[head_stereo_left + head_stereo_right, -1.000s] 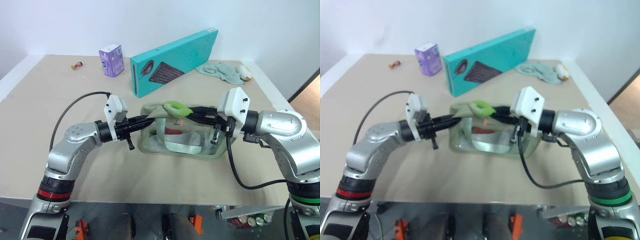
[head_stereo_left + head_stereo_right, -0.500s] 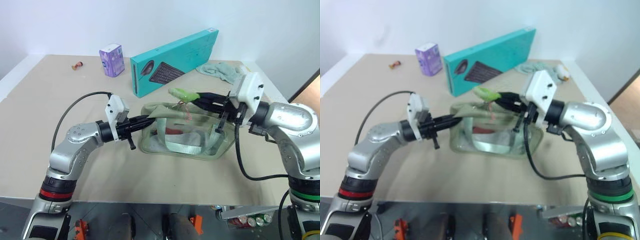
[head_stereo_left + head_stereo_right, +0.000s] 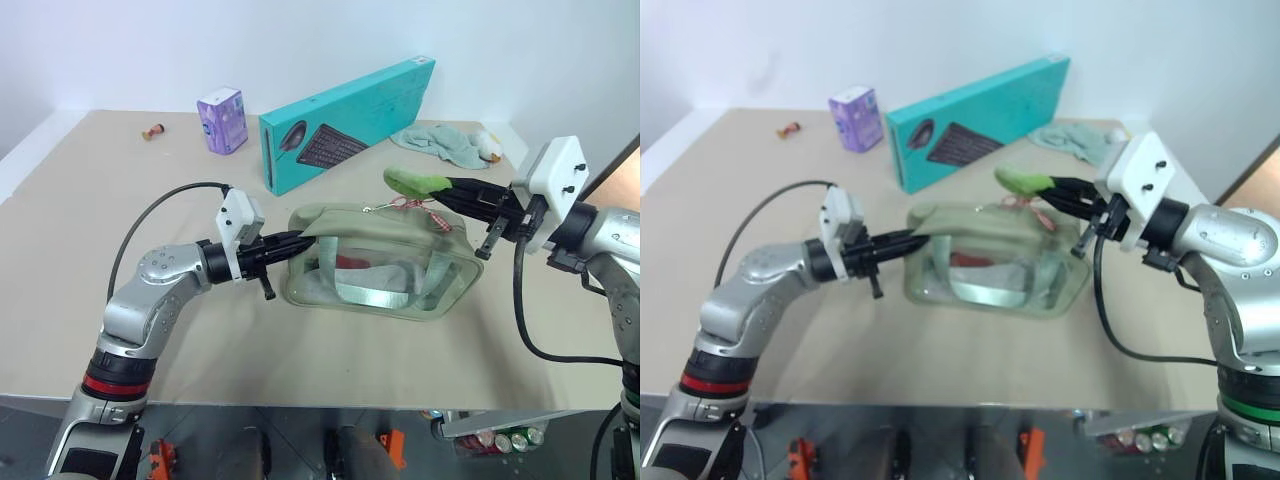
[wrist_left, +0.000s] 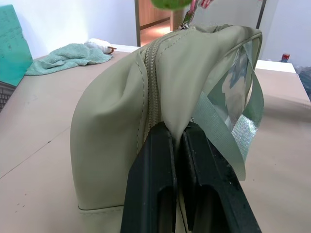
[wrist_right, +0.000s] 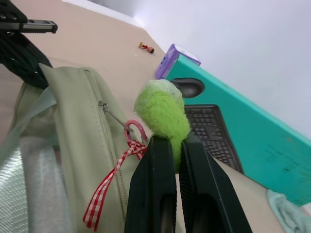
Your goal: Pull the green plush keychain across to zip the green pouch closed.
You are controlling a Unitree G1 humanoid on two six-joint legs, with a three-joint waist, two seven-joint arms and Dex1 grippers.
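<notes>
The left gripper [image 3: 290,243] is clamped on the near-left end of the green pouch [image 3: 375,262], its two black fingers [image 4: 160,194] pinching a fold of cloth right at the end of the zipper line. This grip serves as the anchor. The pouch is soft fabric with clear, flexible side panels and loose webbing straps; it appears light and sags where nothing supports it, so it would likely slide or crumple under the pull without a hold at that end.

The pouch stands near the middle of the table [image 3: 100,200]. Along its top, the zipper looks closed over part of its length, with the slider near the middle.

The right gripper [image 3: 455,187] is closed on the green plush keychain [image 5: 163,119], held above the pouch's right end. The plush is fuzzy and compressible — it squashes between the fingers, so a deep pinch is safer than a fingertip one. A thin pink metal loop [image 5: 135,131] and a red-checked ribbon [image 5: 108,185] link it to the slider; this link is slender and probably the weak point under a jerk.

Farther back stands a teal keyboard box [image 3: 345,125].
</notes>
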